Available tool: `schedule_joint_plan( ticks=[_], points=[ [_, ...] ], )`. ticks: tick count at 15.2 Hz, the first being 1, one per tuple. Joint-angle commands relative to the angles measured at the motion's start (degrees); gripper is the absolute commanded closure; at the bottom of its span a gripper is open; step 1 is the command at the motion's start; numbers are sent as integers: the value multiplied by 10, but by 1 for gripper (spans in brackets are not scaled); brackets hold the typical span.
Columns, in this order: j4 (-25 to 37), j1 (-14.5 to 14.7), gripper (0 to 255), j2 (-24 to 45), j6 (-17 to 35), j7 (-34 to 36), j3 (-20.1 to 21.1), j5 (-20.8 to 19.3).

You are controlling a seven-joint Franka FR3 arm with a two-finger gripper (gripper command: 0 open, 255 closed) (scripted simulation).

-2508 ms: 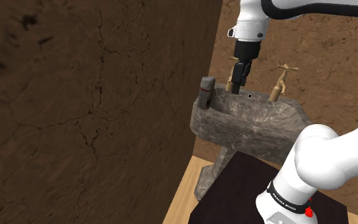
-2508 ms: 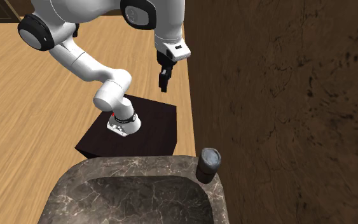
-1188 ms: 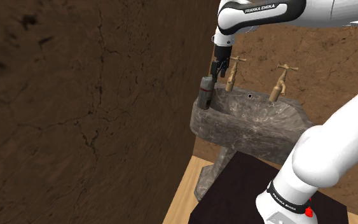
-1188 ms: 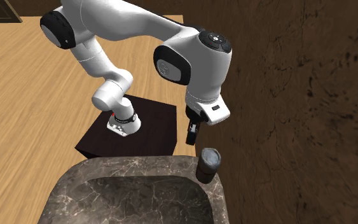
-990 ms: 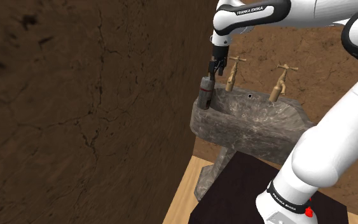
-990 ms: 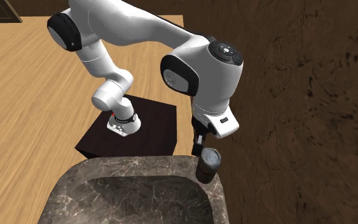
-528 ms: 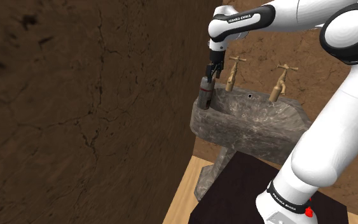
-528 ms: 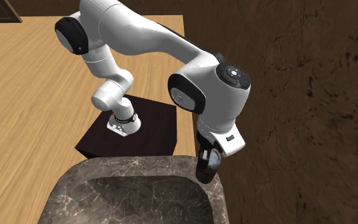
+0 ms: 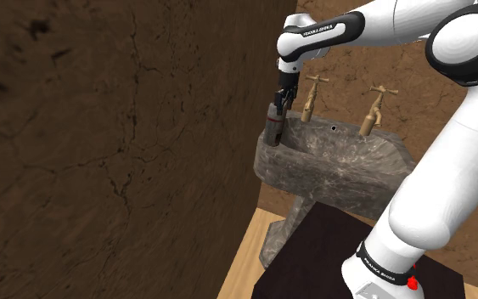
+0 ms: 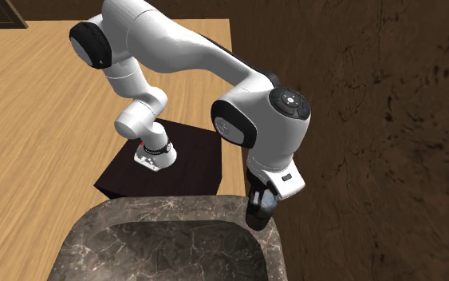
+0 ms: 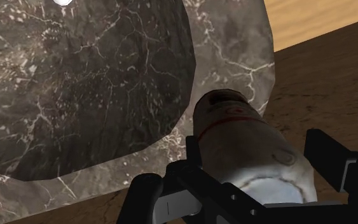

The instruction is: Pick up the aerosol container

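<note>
Dark marble sink's rim (image 11: 234,38) is bearing a grey, red-banded aerosol can (image 11: 241,137), standing between the black gripper's (image 11: 240,170) parted fingers (image 11: 332,162).

The white letters FRANKA EMIKA stand on the black band (image 9: 317,31) of the arm, far up near its wrist. A second band (image 9: 379,266), low above the stand, carries small white letters that cannot be read. The red marks on the aerosol container (image 11: 247,143) are not legible.
</note>
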Motion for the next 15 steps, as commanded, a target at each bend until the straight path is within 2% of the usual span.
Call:
schedule_joint_plan(
  ticks=[1, 6, 15],
  points=[
    [-1, 0, 255, 1, 0, 0, 0, 0],
    [-3, 0, 255, 0, 1, 0, 0, 0],
    [62, 1, 255, -4, -68, -5, 1, 0]
  ],
)
